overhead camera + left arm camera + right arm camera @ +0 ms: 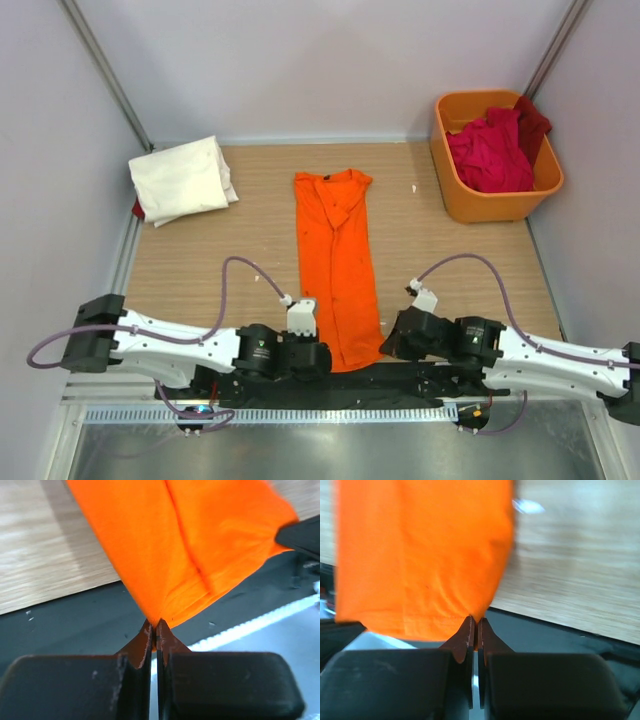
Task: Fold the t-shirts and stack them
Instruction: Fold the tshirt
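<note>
**Hem pinched at both corners: lift level, fold toward the collar**

The orange shirt (335, 265) lies flat on the table (200, 270), left of the tub (452, 190). It is already narrowed to a long strip. Its collar end is about level with the tub's near wall, and its hem is well nearer the arms than the tub is.

The left fingers (145, 645) are clamped on the hem corner away from the tub. The right fingers (462, 640) are clamped on the hem corner on the tub's side. In both wrist views the cloth runs into the very tips, so the bite looks shallow.

My reading is that the next fold brings the hem up toward the collar. To do it well:

- Raise both corners together and to the same height, so the hem stays straight.
- Keep the hem lightly taut between the two grips. Pulling outward could drag cloth out of a shallow pinch.
- Move slowly. The strip is several layers thick, and I cannot tell whether the lowest layer is caught.
- Lay the hem down square over the strip and open only once the cloth rests.

A folded white shirt (180, 180) lies beyond the orange one from the tub and is the likely stack. The crimson shirts (490, 155) sit crumpled in the tub.
</note>
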{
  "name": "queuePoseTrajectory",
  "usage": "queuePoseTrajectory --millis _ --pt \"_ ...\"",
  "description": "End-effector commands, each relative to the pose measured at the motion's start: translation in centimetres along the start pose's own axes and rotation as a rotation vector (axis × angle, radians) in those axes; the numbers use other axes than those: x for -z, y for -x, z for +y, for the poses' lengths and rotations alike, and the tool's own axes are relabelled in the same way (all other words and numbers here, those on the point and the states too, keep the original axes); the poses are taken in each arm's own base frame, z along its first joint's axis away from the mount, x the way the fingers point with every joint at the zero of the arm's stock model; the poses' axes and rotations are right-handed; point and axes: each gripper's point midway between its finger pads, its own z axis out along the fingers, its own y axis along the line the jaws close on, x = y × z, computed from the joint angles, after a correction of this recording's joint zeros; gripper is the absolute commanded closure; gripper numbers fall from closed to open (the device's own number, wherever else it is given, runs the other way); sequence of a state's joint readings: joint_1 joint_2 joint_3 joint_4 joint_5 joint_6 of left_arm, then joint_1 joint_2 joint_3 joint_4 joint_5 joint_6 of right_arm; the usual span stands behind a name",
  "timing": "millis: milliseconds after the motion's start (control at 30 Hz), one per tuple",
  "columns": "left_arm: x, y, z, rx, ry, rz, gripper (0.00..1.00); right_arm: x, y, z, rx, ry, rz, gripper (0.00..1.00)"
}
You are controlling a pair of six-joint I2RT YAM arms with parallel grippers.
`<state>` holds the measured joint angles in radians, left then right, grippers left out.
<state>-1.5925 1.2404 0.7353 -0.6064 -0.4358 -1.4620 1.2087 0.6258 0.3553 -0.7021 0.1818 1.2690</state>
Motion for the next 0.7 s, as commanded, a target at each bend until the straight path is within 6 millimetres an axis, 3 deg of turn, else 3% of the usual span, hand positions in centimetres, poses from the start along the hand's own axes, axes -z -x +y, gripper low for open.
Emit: queuePoseTrajectory --millis 0,33,100,133,200,233,300,333,467,667 --pt "4.3 4.8 1.6 -0.045 0.087 -0.147 1.00 2.9 4.7 3.8 0.035 0.018 -0.175 0.99" --pt "5.1 5.6 2.5 -0.063 0.114 -0.167 1.00 3.9 6.0 5.4 0.079 0.026 -0.211 0.99" --pt "6.2 8.3 3.1 -0.058 0.116 -0.214 1.00 3.5 7.5 6.1 0.148 -0.056 -0.251 0.99" --pt "6.4 9.1 3.2 -0.047 0.108 -0.217 1.00 4.4 9.4 7.5 0.197 -0.074 -0.309 0.99" --pt "6.6 11.7 4.2 -0.029 0.105 -0.241 1.00 3.4 10.8 8.0 0.259 -0.150 -0.313 0.99" --pt "6.6 12.3 3.5 -0.012 0.064 -0.229 1.00 3.7 13.3 9.0 0.222 -0.141 -0.352 0.99" --pt "6.4 14.5 4.2 -0.018 0.082 -0.248 1.00 2.7 14.5 9.6 0.259 -0.121 -0.307 0.99" --pt "5.9 14.9 4.2 -0.029 0.088 -0.231 1.00 2.6 16.7 9.8 0.213 -0.109 -0.338 0.99" --pt "3.9 17.9 5.4 -0.030 0.146 -0.189 1.00 1.7 19.6 9.9 0.223 -0.119 -0.315 0.99" --pt "1.0 20.9 5.6 -0.039 0.147 -0.141 1.00 -0.7 22.6 9.6 0.251 -0.187 -0.282 0.99"
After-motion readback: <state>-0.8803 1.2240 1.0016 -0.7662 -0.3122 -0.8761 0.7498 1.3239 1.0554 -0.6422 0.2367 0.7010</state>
